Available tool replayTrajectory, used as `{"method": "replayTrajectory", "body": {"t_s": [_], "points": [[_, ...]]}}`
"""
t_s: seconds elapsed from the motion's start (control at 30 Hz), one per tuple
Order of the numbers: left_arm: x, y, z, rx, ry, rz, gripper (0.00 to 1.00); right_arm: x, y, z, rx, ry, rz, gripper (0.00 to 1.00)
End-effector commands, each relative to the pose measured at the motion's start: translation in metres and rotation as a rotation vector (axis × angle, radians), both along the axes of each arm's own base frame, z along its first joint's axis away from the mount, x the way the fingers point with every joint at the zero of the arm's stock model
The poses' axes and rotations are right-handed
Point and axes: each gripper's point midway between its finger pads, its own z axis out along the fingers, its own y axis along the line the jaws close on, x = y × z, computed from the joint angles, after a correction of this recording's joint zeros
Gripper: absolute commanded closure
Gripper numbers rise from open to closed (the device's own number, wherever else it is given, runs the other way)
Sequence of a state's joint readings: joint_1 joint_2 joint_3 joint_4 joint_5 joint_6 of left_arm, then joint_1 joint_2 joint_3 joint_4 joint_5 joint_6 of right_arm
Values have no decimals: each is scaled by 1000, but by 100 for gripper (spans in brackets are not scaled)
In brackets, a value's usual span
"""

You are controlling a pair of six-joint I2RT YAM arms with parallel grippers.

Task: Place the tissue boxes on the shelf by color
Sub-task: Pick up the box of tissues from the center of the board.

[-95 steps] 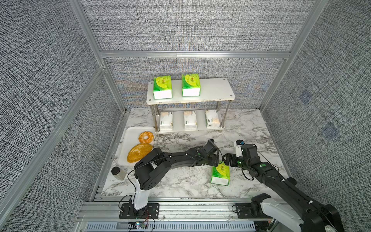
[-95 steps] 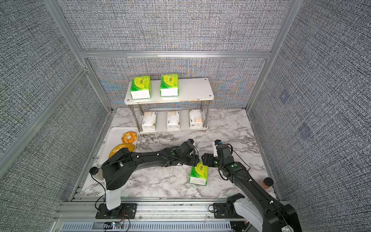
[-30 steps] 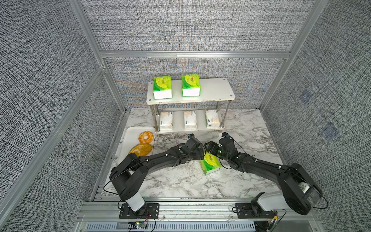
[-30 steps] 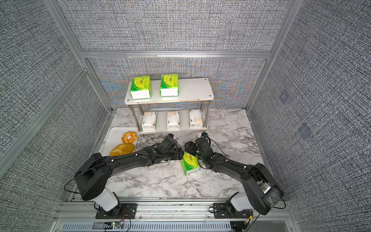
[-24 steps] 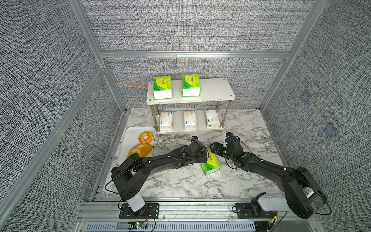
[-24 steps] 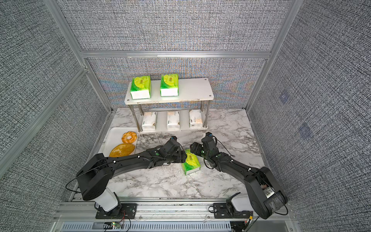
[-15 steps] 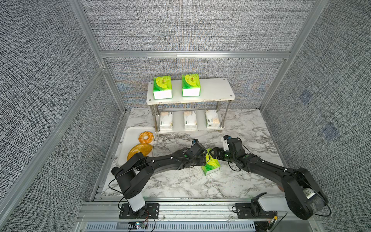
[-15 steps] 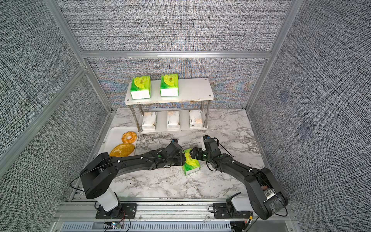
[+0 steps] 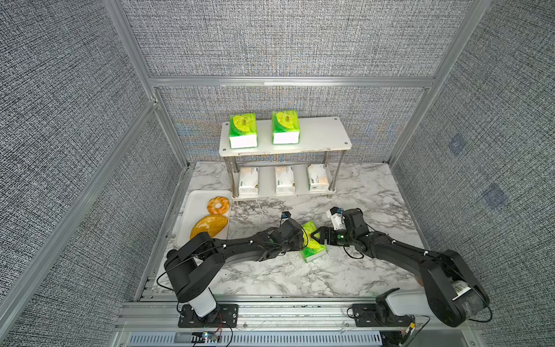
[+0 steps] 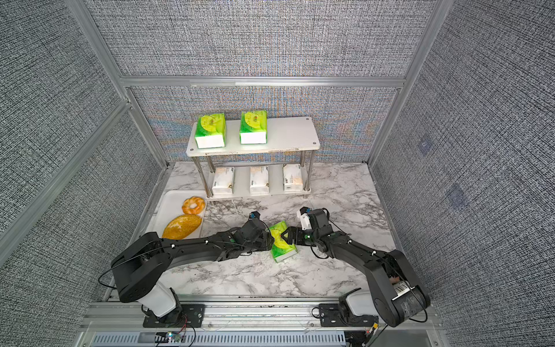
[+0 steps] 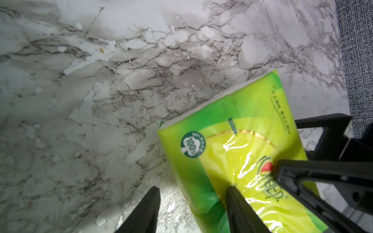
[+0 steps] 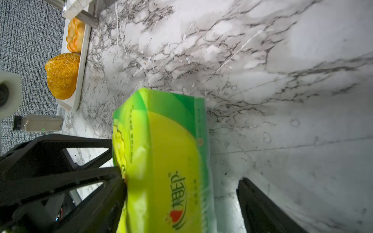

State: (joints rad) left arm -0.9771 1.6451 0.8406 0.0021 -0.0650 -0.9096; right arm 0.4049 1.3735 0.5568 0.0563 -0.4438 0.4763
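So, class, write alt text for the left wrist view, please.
A green tissue pack rests on the marble table, the left hand pinching one edge. The open right hand touches its printed top.

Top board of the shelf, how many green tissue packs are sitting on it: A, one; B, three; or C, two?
C: a green pack and a second one sit on the shelf's top board, while the third green pack is down on the table.
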Motion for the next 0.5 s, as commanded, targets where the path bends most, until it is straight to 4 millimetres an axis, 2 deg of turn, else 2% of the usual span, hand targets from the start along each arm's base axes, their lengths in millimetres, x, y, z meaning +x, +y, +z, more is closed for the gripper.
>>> {"method": "replayTrajectory", "body": {"t_s": [0.0, 0.27, 0.47], "points": [[-9, 23, -20, 97, 44, 21, 43, -8, 9, 1, 52, 17, 52, 9], [-10, 24, -22, 96, 46, 23, 43, -20, 19, 1, 126, 55, 100, 11], [-10, 24, -23, 100, 47, 22, 43, -22, 22, 4, 151, 55, 112, 23]]}}
